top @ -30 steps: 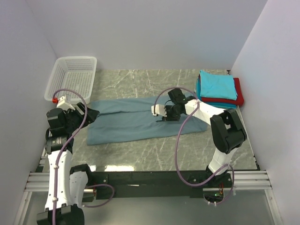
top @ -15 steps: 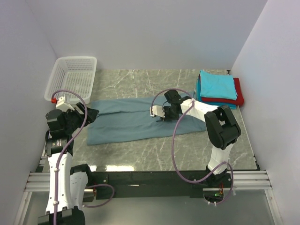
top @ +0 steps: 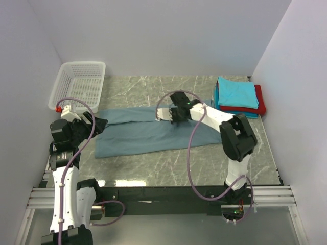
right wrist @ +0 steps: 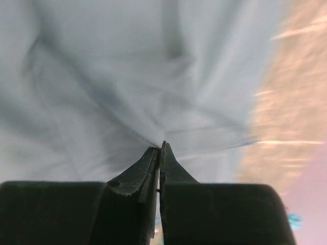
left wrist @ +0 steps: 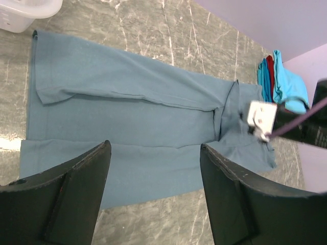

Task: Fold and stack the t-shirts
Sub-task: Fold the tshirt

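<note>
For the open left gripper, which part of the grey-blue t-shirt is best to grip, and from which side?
Probably the left end of the grey-blue t-shirt, from the left, one finger slid under. The layers lie flat there, nearest the left gripper; the right gripper pinches it farther right.

Marbled grey-green counter (top: 168, 163). Grey-blue t-shirt (top: 138, 135) lies stretched across the middle, creased. White mesh basket (top: 79, 84) near the shirt's far-left corner. Stack of folded shirts (top: 239, 97) beyond its right end.
</note>
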Robot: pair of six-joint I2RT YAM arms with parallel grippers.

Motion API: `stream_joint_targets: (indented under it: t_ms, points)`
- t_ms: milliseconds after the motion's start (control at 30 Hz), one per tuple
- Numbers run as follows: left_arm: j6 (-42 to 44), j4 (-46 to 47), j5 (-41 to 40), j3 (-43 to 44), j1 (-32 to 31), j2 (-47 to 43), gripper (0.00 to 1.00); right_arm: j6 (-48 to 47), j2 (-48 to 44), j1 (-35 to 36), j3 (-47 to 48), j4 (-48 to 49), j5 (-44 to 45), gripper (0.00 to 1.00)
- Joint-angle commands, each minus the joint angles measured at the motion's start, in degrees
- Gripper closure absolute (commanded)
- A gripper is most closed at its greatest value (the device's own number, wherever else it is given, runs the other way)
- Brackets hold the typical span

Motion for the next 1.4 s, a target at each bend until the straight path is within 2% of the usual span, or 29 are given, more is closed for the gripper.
stream_joint_targets:
  t_ms: [0, 33, 100, 133, 167, 267, 433, 533, 600, 667, 733, 767, 867, 1067, 1200, 1267, 1333, 1367]
  points:
    - [1.15, 2.19, 0.04, -0.41, -0.09, -0.52, 0.25, 0.12, 5.18, 4.60, 9.55, 5.81, 7.01, 1.00]
    - [1.07, 2.19, -0.04, -0.32, -0.09, -0.52, 0.25, 0.39, 6.76, 5.40, 11.48, 6.97, 9.29, 1.00]
    - [1.15, 2.19, -0.13, -0.32, -0.09, -0.60, 0.25, 2.05, 10.45, 8.03, 16.50, 10.56, 10.88, 0.82]
    - [1.15, 2.10, -0.13, -0.32, 0.00, -0.69, 0.25, 2.32, 11.34, 8.91, 17.56, 11.37, 11.41, 0.67]
    - [1.24, 2.01, -0.31, -0.32, -0.09, -0.69, 0.25, 2.41, 12.39, 9.97, 18.52, 12.94, 12.38, 0.47]
    - [1.24, 2.10, -0.04, -0.32, -0.09, -0.78, 0.25, 2.50, 11.70, 12.26, 16.00, 15.93, 13.96, 0.41]
    - [0.98, 2.54, 0.40, -0.58, -0.09, -0.87, 0.25, 6.01, 7.49, 10.43, 10.46, 18.85, 14.06, 0.40]
    - [0.98, 2.72, 0.66, -0.58, -0.09, -0.69, 0.25, 10.75, 3.18, 8.66, 7.99, 16.04, 9.59, 0.40]
    - [1.06, 2.72, 0.75, -0.58, -0.18, -0.69, 0.25, 15.06, -0.42, 6.99, 7.64, 11.13, 4.94, 0.40]
    - [1.06, 2.72, 0.75, -0.58, -0.09, -0.87, 0.25, 17.70, -4.27, 4.81, 6.85, 4.57, -4.10, 0.41]
    - [0.98, 2.80, 0.83, -0.67, -0.09, -1.04, 0.25, 16.92, -7.18, 3.22, 5.54, -0.38, -14.09, 0.41]
    - [0.98, 2.89, 1.10, -0.67, 0.00, -1.04, 0.25, 15.44, -10.24, 1.64, 3.09, -3.88, -16.59, 0.41]
    - [0.98, 3.33, 1.62, -0.84, 0.00, -0.87, 0.25, 14.98, -15.96, 0.22, -3.76, -6.37, -22.49, 0.41]
    - [0.89, 3.42, 2.50, -0.93, -0.09, -0.43, 0.25, 19.37, -18.98, 2.41, -10.90, -4.98, -22.60, 0.42]
    - [1.07, 3.77, 3.11, -1.11, -0.18, -0.69, 0.25, 27.01, -18.27, 2.86, -8.45, -2.69, -24.00, 0.43]
    - [0.80, 5.17, 6.00, -1.55, -0.27, 0.27, 0.25, 29.21, -18.80, 1.55, -6.70, -2.51, -24.35, 0.43]
    - [0.19, 8.58, 14.05, -2.07, -0.97, 4.30, 0.25, 33.16, -20.02, -0.90, -5.82, -2.69, -27.49, 0.43]
    - [-0.25, 9.65, 15.50, -1.73, -1.67, 8.67, 0.25, 35.26, -21.42, -4.05, -4.94, -3.65, -29.17, 0.43]
